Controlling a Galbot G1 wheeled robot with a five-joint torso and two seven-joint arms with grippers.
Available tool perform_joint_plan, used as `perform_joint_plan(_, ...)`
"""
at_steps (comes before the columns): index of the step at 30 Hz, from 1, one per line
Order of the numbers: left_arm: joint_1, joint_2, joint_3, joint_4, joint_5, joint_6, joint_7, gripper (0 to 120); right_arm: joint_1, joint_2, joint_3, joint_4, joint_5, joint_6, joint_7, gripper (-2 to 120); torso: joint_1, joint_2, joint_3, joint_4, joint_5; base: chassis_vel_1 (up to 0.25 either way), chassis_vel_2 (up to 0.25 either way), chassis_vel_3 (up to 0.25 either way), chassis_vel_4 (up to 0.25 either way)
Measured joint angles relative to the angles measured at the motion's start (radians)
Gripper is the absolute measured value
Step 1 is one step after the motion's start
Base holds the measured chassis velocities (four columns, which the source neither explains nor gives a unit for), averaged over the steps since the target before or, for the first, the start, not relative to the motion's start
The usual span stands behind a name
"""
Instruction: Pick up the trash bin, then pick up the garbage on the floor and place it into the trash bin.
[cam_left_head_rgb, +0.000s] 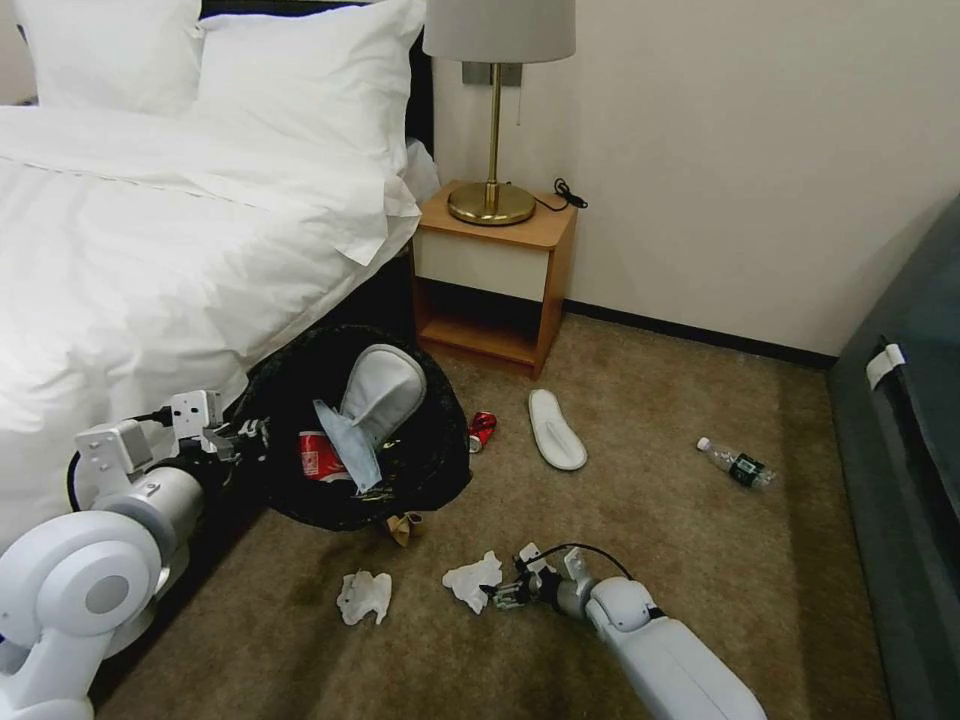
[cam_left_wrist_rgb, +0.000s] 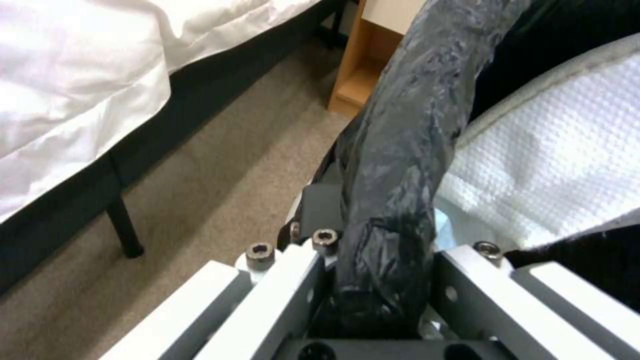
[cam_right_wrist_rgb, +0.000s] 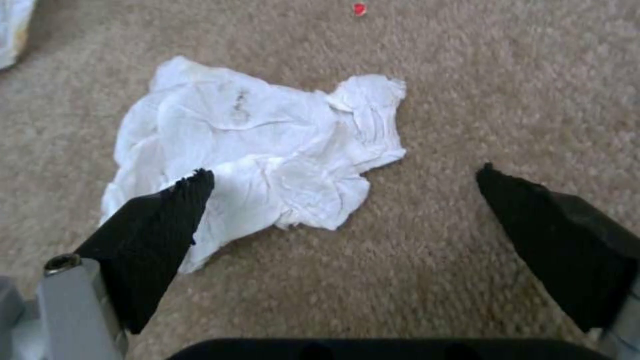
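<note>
My right gripper (cam_right_wrist_rgb: 347, 175), jaws wide, straddles the crumpled tissue (cam_right_wrist_rgb: 267, 155) on the carpet (cam_right_wrist_rgb: 467, 90): light, soft; pinch its bunched middle. Left gripper (cam_left_wrist_rgb: 380, 290) clamps the trash bin (cam_left_wrist_rgb: 407, 130) rim.

1. The carpet (cam_left_head_rgb: 650, 540) is tan and runs from the bed's edge to the far wall.
2. On it lie two crumpled white tissues (cam_left_head_rgb: 364, 596) and (cam_left_head_rgb: 472, 581), a white slipper (cam_left_head_rgb: 556, 429), a red can (cam_left_head_rgb: 482, 430) and a clear bottle (cam_left_head_rgb: 735, 464).
3. A wooden nightstand (cam_left_head_rgb: 494, 275) stands at the far wall.
</note>
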Motion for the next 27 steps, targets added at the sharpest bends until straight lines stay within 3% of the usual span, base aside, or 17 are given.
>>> perform_joint_plan(10,0.006,0.003,-0.002,-0.008,0.000,0.000,0.004,2,0.026,0.026,0.004,-0.056,-0.003,-0.009,0.024,98,0.000,0.000,0.000,-0.0002,-0.0002,0.000,0.000,0.000,0.000)
perform_joint_plan(27,0.012,0.005,-0.002,-0.011,-0.001,0.000,0.003,2,0.012,0.033,0.005,-0.077,-0.021,-0.002,0.052,54,0.000,0.000,0.000,-0.0007,-0.0009,0.000,0.000,0.000,0.000)
